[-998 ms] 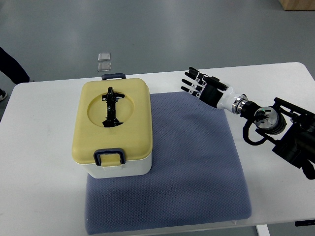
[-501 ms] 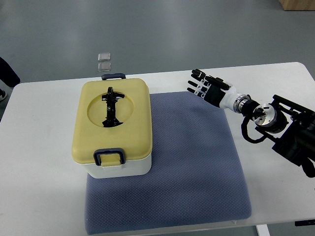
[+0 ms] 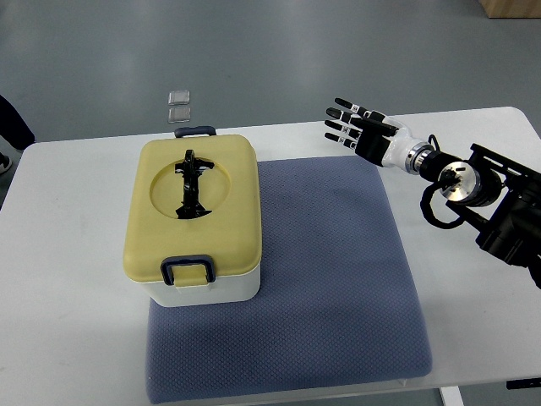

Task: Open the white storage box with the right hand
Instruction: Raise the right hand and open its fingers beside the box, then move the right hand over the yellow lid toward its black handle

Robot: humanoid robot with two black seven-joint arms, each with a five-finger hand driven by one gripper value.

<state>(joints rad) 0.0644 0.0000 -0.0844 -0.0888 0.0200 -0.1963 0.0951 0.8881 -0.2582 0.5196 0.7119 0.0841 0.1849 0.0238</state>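
The storage box (image 3: 194, 220) has a white body and a pale yellow lid with a black folded handle (image 3: 189, 184) in a round recess. It stands closed on the left part of a blue-grey mat (image 3: 330, 279). A blue latch (image 3: 188, 269) is down at its front, another (image 3: 194, 131) at its back. My right hand (image 3: 351, 125) is open, fingers spread and pointing left. It hovers over the mat's far right corner, well to the right of the box, holding nothing. The left hand is out of view.
The white table (image 3: 68, 279) carries the mat and box. Two small clear squares (image 3: 178, 104) lie on the grey floor beyond the table's far edge. A dark shape (image 3: 15, 123) shows at the far left edge. My right arm's black housing (image 3: 507, 216) fills the right side.
My right hand has moved up and away from the box, toward the table's far edge, and a little to the right. Its fingers stay spread. The box has not moved.
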